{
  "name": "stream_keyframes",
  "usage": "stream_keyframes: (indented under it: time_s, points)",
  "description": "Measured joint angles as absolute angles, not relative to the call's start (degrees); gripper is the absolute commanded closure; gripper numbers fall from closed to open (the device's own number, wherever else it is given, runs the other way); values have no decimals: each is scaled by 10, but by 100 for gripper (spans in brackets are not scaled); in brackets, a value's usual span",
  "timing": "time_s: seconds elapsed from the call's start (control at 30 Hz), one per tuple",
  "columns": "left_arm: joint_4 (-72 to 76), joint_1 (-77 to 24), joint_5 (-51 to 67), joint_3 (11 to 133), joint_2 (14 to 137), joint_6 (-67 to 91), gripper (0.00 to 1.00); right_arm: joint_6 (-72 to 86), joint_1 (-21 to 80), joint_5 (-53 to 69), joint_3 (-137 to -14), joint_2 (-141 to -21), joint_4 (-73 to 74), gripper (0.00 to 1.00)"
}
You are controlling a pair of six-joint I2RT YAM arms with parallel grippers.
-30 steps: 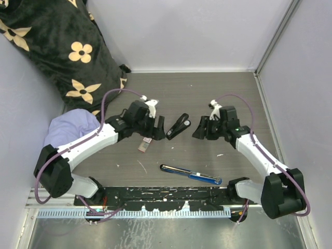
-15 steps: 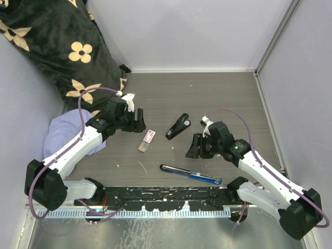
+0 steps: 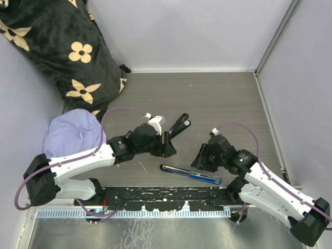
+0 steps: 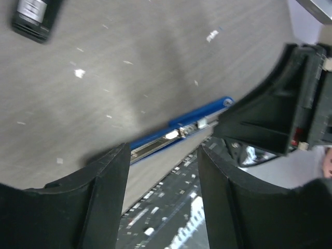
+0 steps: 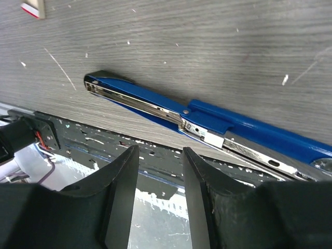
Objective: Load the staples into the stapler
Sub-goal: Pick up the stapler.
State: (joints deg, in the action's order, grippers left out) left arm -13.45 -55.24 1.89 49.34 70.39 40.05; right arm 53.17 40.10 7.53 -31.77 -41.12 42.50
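Note:
The blue stapler [image 3: 190, 174] lies opened out flat near the front edge, its chrome staple channel up; it also shows in the right wrist view [image 5: 207, 124] and the left wrist view [image 4: 176, 132]. A black stapler [image 3: 178, 126] lies behind it, also seen in the left wrist view [image 4: 33, 15]. The staples box is hidden under my left arm in the top view; only its white and red corner [image 5: 33, 7] shows in the right wrist view. My left gripper [image 3: 167, 143] [image 4: 163, 197] is open and empty. My right gripper [image 3: 201, 156] [image 5: 161, 176] is open and empty just above the blue stapler.
A black flowered cushion [image 3: 57, 46] and a lilac cloth [image 3: 70, 132] fill the left side. The black base rail [image 3: 166, 197] runs along the near edge. Grey walls [image 3: 197, 31] close the back and right.
My left gripper swung right and nearer, from left of the staples box to right of it, in front of the black stapler. My right gripper drew back toward the near edge, by the blue stapler.

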Motion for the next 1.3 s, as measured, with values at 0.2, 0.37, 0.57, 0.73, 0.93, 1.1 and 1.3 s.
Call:
stream_keyframes:
  time_s: [0.2, 0.37, 0.57, 0.73, 0.93, 1.1, 1.3]
  points:
    - [-43, -654, 4, 474, 755, 484, 58, 555, 420, 59, -307, -409, 452, 59]
    - [11, -697, 2, 473, 795, 513, 58, 556, 425, 47, -304, -403, 477, 56]
    - [45, -708, -15, 469, 806, 528, 58, 546, 426, 43, -302, -401, 489, 54]
    - [46, -709, -44, 463, 804, 529, 57, 541, 431, 34, -302, -414, 493, 54]
    - [25, -695, -72, 437, 757, 519, 56, 562, 459, 9, -302, -424, 497, 55]
    - [-4, -623, -71, 409, 682, 501, 54, 602, 503, -29, -305, -450, 515, 59]
    - [-50, -535, -49, 403, 614, 464, 54, 652, 536, -65, -314, -483, 535, 60]
